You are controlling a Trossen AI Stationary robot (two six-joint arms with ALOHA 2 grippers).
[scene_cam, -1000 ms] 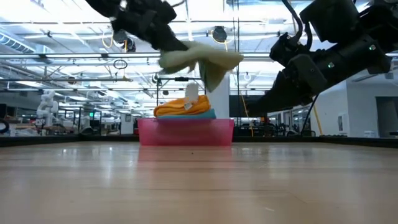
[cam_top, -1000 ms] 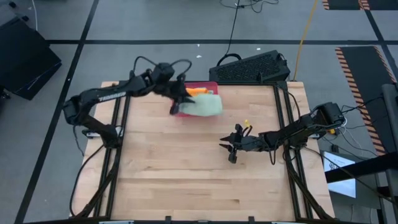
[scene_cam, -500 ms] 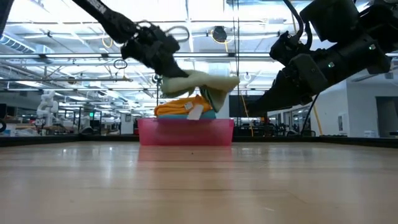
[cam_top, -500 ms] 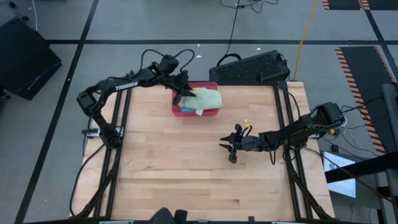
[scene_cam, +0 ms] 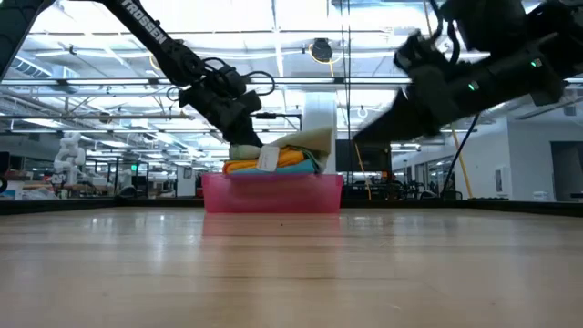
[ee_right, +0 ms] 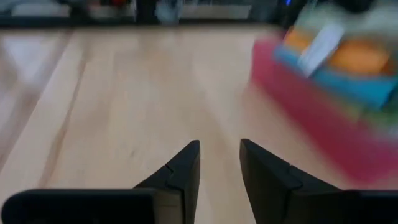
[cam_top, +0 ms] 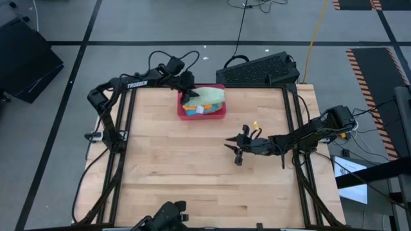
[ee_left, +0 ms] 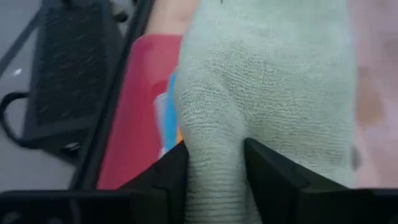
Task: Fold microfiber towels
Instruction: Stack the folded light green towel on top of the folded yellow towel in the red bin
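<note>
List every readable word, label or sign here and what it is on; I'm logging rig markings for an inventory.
"TROSSEN": white letters on the left arm, seen from above and again in the low view.
White tag on the towels in the pink tray: too small to read.
Nothing else legible.

Tray [cam_top: 219,115] at tabletop's [cam_top: 192,173] far edge, towels [cam_top: 209,99] piled inside; left pincer [cam_top: 187,97] over pile, right pincer [cam_top: 235,151] mid-tabletop, well apart.
</note>
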